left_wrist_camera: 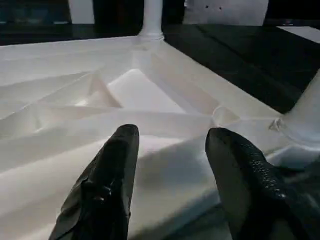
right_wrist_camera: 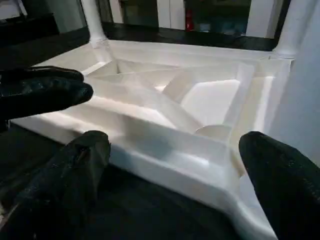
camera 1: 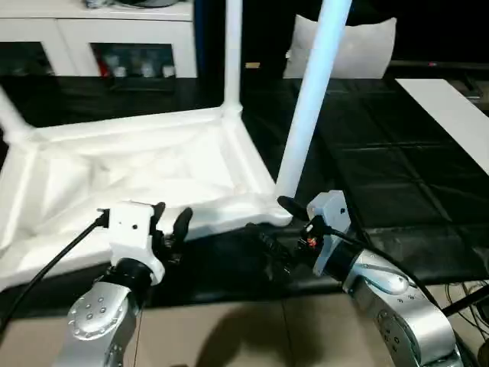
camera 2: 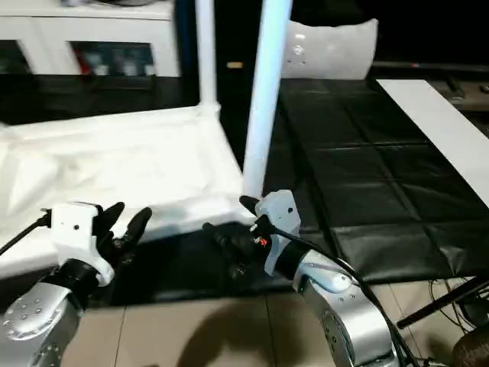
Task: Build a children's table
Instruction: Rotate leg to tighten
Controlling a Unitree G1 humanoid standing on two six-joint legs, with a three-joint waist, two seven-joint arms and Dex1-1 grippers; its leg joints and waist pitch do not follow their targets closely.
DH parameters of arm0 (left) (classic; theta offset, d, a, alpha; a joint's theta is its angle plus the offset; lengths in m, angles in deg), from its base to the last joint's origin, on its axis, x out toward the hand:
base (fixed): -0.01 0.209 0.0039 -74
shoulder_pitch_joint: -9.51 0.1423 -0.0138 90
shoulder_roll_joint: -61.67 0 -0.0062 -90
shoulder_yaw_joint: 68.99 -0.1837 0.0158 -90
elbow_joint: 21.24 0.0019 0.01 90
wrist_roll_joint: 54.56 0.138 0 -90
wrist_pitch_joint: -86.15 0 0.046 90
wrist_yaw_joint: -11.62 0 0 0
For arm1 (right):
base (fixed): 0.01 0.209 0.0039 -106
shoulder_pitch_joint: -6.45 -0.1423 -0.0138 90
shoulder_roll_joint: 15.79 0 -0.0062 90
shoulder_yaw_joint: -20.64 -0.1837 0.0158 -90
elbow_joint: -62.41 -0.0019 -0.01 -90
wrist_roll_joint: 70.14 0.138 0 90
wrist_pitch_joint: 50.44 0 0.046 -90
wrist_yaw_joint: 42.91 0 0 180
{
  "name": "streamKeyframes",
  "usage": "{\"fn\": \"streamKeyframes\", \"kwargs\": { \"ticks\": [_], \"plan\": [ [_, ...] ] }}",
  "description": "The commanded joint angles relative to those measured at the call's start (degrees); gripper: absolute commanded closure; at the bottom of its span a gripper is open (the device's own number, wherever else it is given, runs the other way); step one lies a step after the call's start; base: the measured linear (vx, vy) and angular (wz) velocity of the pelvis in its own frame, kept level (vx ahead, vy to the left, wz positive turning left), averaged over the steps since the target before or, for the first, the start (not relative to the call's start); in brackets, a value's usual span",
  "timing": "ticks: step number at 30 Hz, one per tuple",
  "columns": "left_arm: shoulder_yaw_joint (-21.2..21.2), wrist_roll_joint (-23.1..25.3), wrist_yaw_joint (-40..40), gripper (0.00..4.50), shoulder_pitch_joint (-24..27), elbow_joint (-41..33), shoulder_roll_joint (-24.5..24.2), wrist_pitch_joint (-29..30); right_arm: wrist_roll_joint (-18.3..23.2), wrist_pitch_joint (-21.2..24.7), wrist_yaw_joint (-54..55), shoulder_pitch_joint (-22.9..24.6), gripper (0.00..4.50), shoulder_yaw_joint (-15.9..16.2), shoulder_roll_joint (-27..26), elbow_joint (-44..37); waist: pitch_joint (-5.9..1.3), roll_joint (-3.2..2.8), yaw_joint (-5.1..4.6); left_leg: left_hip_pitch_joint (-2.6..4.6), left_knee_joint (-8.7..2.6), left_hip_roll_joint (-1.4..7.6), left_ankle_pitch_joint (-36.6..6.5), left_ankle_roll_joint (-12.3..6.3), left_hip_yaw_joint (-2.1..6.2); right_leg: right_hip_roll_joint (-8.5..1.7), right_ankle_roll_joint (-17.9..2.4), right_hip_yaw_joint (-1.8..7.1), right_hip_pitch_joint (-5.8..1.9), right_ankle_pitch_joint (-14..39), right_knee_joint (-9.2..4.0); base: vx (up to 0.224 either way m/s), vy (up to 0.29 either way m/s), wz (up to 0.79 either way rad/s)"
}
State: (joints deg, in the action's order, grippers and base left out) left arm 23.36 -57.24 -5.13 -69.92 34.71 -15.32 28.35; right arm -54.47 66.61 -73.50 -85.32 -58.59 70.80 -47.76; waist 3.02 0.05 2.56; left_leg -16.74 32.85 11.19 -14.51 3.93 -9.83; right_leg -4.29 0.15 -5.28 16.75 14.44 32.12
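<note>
tabletop: tabletop lies upside down on black mat on a work table, ribbed underside up, near edge facing the robot.
legs: near-right leg stands in its corner socket, leaning a bit; far-right leg upright in the far corner; a third leg slants at the far-left corner. Near-left corner can't be read.
left end effector: left end effector about half open, empty, fingers just short of the near rim.
right end effector: right end effector wide open, empty, low beside the base of the near-right leg, at the near-right corner.
step (my read): bracing or squaring the near-right leg in its socket.
how to do it well: close the right fingers low on the tube near the socket, not high up, so it doesn't lever over. Left pins the rim so the top doesn't slide on the mat. Push along the tube axis; check the lean is gone before letting go.
risk: hard plastic on a smooth mat, likely to skate if pushed sideways.
head views: give whole layout, leg lean, both arms.
left wrist view: rib detail and the gap between fingers and rim.
right wrist view: round socket inside the near corner, plus the left fingers opposite.
</note>
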Motion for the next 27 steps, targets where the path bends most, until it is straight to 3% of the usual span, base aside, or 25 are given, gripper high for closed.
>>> {"fn": "streamKeyframes", "kwargs": {
  "ticks": [1, 3, 4, 5, 6, 7, 8, 9, 10, 11, 12, 13, 14, 15, 16, 17, 18, 19, 20, 21, 23, 27],
  "plan": [
    [0.00, -0.26, 0.20, 1.96, -0.33, -0.17, -0.04, -0.15, 0.31, -0.12, -0.13, -0.29, 0.00, -0.27, 0.28, -0.25, -3.75, -0.37, 0.57, -0.98, -3.36, -0.63, -3.11, -8.75, -0.05, -1.25, -12.61, 2.43, -4.06, 4.65, -2.79, 0.156, 0.022, 0.06],
    [0.09, -0.25, 0.24, 1.96, -0.33, -0.05, -0.07, -0.27, -0.05, -0.34, -0.31, -0.29, 0.00, 0.00, 0.59, -0.23, -3.94, -0.57, 0.63, -0.33, -3.00, -0.86, 0.73, -11.69, 0.23, -0.71, -12.44, 2.03, -4.00, -0.02, -2.01, 0.158, 0.019, 0.10],
    [-0.36, 0.19, 0.20, 1.96, 1.08, -0.35, -0.32, -0.78, 0.59, -0.21, -2.36, 0.08, 0.00, 0.96, 1.63, -0.94, -3.99, 0.37, 1.82, -9.11, 1.58, -4.90, 4.82, -21.15, 1.15, -3.35, -4.03, 0.87, -10.91, -2.77, -4.55, 0.149, 0.007, 0.13],
    [-0.64, 0.45, 0.29, 1.96, 1.83, -0.53, -0.55, -1.01, 1.03, -0.37, -3.60, 0.29, 0.00, 1.43, 2.21, -1.31, -4.22, -0.79, 2.64, -7.88, 1.66, -4.08, 5.95, -21.59, 1.59, -5.38, -2.69, 0.40, -10.17, -1.36, -5.31, 0.145, 0.028, 0.48],
    [-1.09, 0.83, 0.43, 1.96, 2.98, -0.82, -0.93, -1.35, 1.72, -0.62, -5.51, 0.61, 0.00, 2.14, 3.08, -1.88, -4.14, -0.97, 1.87, -8.05, 1.93, -3.49, 8.40, -22.58, 2.72, -4.65, -1.30, -0.73, -9.73, -2.69, -4.80, 0.145, 0.028, 0.48],
    [-1.28, 0.36, 0.46, 1.96, 4.29, -1.26, -0.95, -1.94, 2.46, -0.33, -6.44, 0.98, 0.00, 2.07, 3.61, -2.46, -5.12, -3.03, -1.19, 5.42, 0.26, 1.63, 22.16, -22.89, 7.94, 2.30, -1.00, -2.87, 0.80, -2.47, 2.77, 0.240, -0.049, 0.55],
    [-1.26, 0.19, 0.45, 1.96, 4.48, -1.32, -0.96, -2.08, 2.54, -0.23, -6.48, 1.05, 0.00, 2.01, 3.64, -2.52, -5.85, -2.87, -3.39, 10.31, 0.48, 5.54, 36.61, -29.44, 12.55, 1.54, 1.71, -2.28, 6.74, 2.60, 6.80, 0.306, -0.178, 0.24],
    [-1.30, 0.07, 0.47, 1.96, 4.84, -1.51, -0.94, -2.22, 2.63, -0.23, -6.69, 1.26, 0.00, 1.96, 3.84, -2.71, -5.32, -2.22, -1.48, 11.81, 2.87, 8.96, 61.98, -32.37, 13.98, -2.34, 3.35, 1.15, 11.56, 4.61, 8.63, 0.306, -0.178, 0.24],
    [-1.36, 0.03, 0.68, 1.96, 5.35, -1.78, -0.80, -1.98, 2.84, -0.39, -7.15, 1.70, 0.00, 1.99, 4.17, -2.92, -5.47, -1.16, -2.15, 8.65, 3.61, 7.22, 72.62, -29.24, 12.06, -4.64, 4.07, 4.42, 12.63, -6.42, 8.71, 0.145, -0.223, -0.06],
    [-1.36, 0.03, 0.71, 1.96, 5.37, -1.79, -0.80, -1.96, 2.85, -0.41, -7.17, 1.72, 0.00, 2.00, 4.19, -2.93, -5.04, 2.03, -1.16, 2.06, 7.45, -3.21, 58.38, -19.91, 6.67, -4.93, 1.04, 7.27, 8.92, -28.44, 3.00, -0.032, -0.223, -0.05],
    [-1.37, -0.02, 0.87, 1.96, 5.50, -1.84, -0.79, -1.91, 2.92, -0.61, -7.26, 1.90, 0.00, 2.07, 4.32, -2.93, -4.39, 3.73, -0.59, -0.86, 6.54, -7.01, 41.91, -17.54, 4.46, -3.35, 3.37, 8.04, 5.54, -34.40, 2.10, -0.032, -0.223, -0.05],
    [-1.35, -0.10, 0.93, 1.96, 5.50, -1.79, -0.84, -1.97, 2.89, -0.78, -7.21, 1.99, 0.00, 2.19, 4.34, -2.89, -3.24, 3.73, 0.83, -4.14, 6.96, -5.28, 17.65, -13.09, 5.21, -8.05, -4.31, 12.04, 2.72, -42.22, 0.42, -0.020, -0.145, 0.20],
    [-1.38, -0.11, 0.92, 1.96, 5.48, -1.76, -0.90, -2.00, 2.90, -0.82, -7.13, 2.01, 0.00, 2.21, 4.28, -2.87, -3.86, 3.47, 0.80, -4.10, 3.25, -4.39, 9.94, -7.06, 5.30, -5.35, -6.99, 8.65, 0.36, -47.20, 2.43, 0.013, -0.094, 0.10],
    [-1.45, -0.14, 0.89, 1.96, 5.41, -1.63, -1.11, -2.17, 2.90, -0.97, -6.95, 2.01, 0.00, 2.30, 4.16, -2.78, -4.03, 2.58, 0.92, -3.41, 2.42, -4.51, 8.92, -4.72, 5.02, -3.69, -6.90, 7.62, 0.69, -45.49, 2.61, 0.013, -0.094, 0.10],
    [-1.58, -0.13, 0.94, 1.96, 5.17, -1.43, -1.30, -2.19, 2.76, -1.22, -6.52, 1.97, 0.00, 2.30, 3.92, -2.59, -4.20, 1.76, 0.60, -2.57, 1.30, -4.25, 10.03, -3.49, 4.42, -1.87, -8.81, 7.20, 0.78, -39.18, 2.25, -0.035, -0.084, 0.13],
    [-1.65, -0.32, 1.09, 1.96, 5.00, -1.26, -1.54, -2.29, 2.77, -1.23, -6.34, 1.97, 0.00, 2.32, 3.77, -2.51, -4.07, 0.99, 0.33, -1.69, 0.72, -3.41, 11.44, -4.85, 3.83, -1.04, -11.11, 6.41, 2.22, -30.43, 1.65, -0.093, -0.072, 0.19],
    [-1.67, -0.47, 1.20, 1.96, 4.91, -1.18, -1.69, -2.36, 2.81, -1.17, -6.29, 1.98, 0.00, 2.32, 3.69, -2.49, -3.71, 0.33, 0.13, -2.10, 0.19, -2.71, 9.61, -5.00, 4.12, -1.16, -11.98, 6.13, 2.31, -22.59, 1.39, -0.093, -0.072, 0.19],
    [-1.65, -0.59, 1.16, 1.96, 4.60, -1.04, -1.95, -2.16, 2.74, -1.10, -6.21, 1.92, 0.00, 2.39, 3.66, -2.43, -2.99, -0.04, -0.03, -2.76, -0.75, -1.63, 2.14, -4.22, 4.22, -1.45, -12.13, 5.61, 2.06, -6.00, 0.28, -0.131, -0.063, 0.05],
    [-1.64, -0.65, 1.13, 1.96, 4.37, -0.96, -2.12, -1.98, 2.72, -1.06, -6.15, 1.88, 0.00, 2.45, 3.68, -2.41, -2.09, -0.05, 0.12, -2.06, -1.70, -0.90, -9.33, -3.10, 3.94, -1.44, -10.68, 5.40, 2.92, 10.32, -0.99, -0.145, -0.016, 0.07],
    [-1.62, -1.19, 0.06, 1.96, 3.79, -0.72, -2.77, -1.54, 2.60, -1.18, -5.90, 1.74, 0.00, 2.56, 3.68, -2.25, -1.66, -0.07, 0.03, -1.25, -2.12, -0.65, -17.35, -1.70, 3.66, -1.39, -8.15, 5.22, 3.86, 21.11, -2.10, -0.145, -0.016, 0.07],
    [-1.75, -1.51, -1.68, 1.96, 3.38, -0.49, -4.33, -0.91, 2.34, -1.36, -5.44, 1.38, 0.00, 2.67, 3.72, -1.95, -1.51, -0.14, -0.14, -0.92, -2.52, -0.63, -21.99, -0.06, 3.51, -1.26, -4.56, 5.02, 4.63, 28.12, -2.95, -0.139, 0.013, 0.11],
    [-0.69, -4.20, -6.04, 1.96, 2.94, -0.28, -8.37, 0.11, 1.41, -1.44, -4.31, -0.29, 0.00, 2.42, 2.93, -0.59, -1.60, -0.26, -0.77, -1.93, -3.00, -0.74, -23.50, 0.98, 3.99, -1.44, -1.56, 4.59, 4.37, 30.11, -3.42, -0.117, 0.004, 0.00]
  ]
}}
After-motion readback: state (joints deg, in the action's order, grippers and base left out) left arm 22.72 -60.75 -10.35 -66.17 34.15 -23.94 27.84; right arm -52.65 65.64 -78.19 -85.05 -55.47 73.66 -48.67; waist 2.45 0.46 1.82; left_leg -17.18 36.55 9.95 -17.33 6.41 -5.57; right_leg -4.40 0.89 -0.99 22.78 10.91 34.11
